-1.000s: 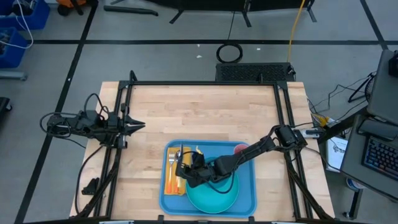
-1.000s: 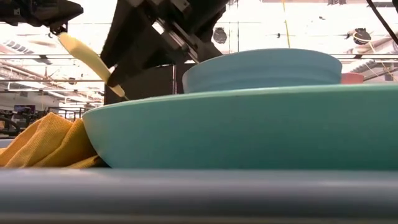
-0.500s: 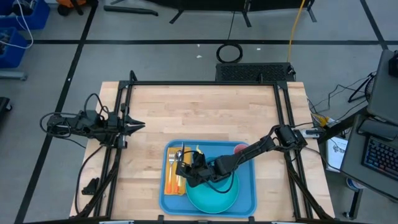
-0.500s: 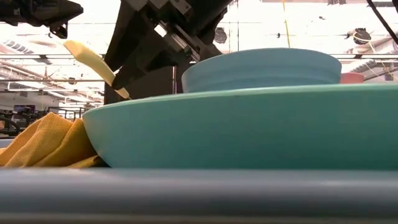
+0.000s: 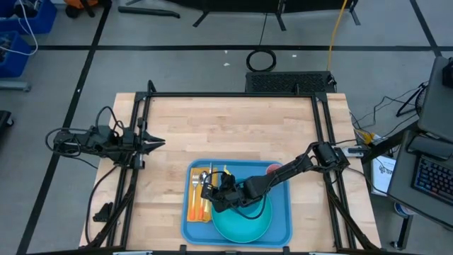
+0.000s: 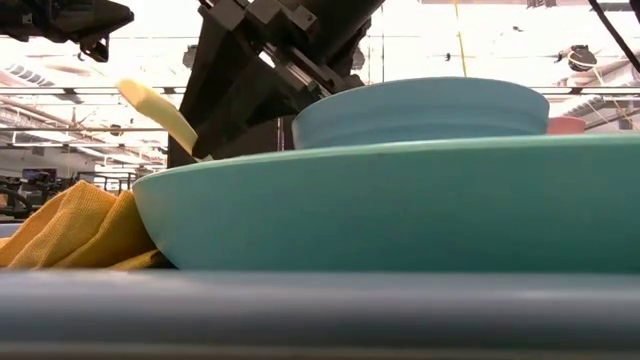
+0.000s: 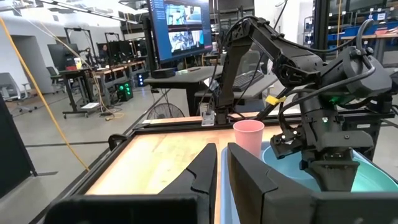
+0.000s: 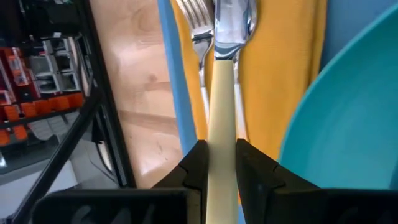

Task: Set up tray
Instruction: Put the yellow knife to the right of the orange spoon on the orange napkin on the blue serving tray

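Note:
The blue tray (image 5: 281, 207) lies at the table's near edge. It carries a turquoise plate (image 5: 244, 225) with a light-blue bowl (image 6: 420, 110) on it, an orange napkin (image 5: 192, 210) along its left side, and a pink cup (image 5: 273, 169) at its far right corner. A fork (image 8: 194, 18) and a spoon (image 8: 249, 15) lie on the napkin. My right gripper (image 5: 211, 193) hovers over the napkin, shut on a cream-handled piece of cutlery (image 6: 158, 110). My left gripper (image 5: 161, 142) waits, shut, at the table's left edge. My right gripper pinches the cutlery's cream handle (image 8: 222, 118) between its two fingers, slanting down from the right. The metal end (image 8: 227, 34) reaches forward over the napkin, beside the fork. The handle's free end (image 6: 135, 92) sticks up tilted behind the gripper. Whether the metal end touches the napkin, I cannot tell.
Bare wooden table (image 5: 226, 127) stretches across the far half and to the tray's left. A black frame (image 5: 233, 95) borders the table. The right arm (image 5: 283, 173) crosses above the tray and plate. In the left wrist view, the room with desks and screens lies beyond.
My right gripper has gone down a little toward the napkin, still shut on the cream handle. The handle's free end now stands lower and closer to the plate's rim in the low view.

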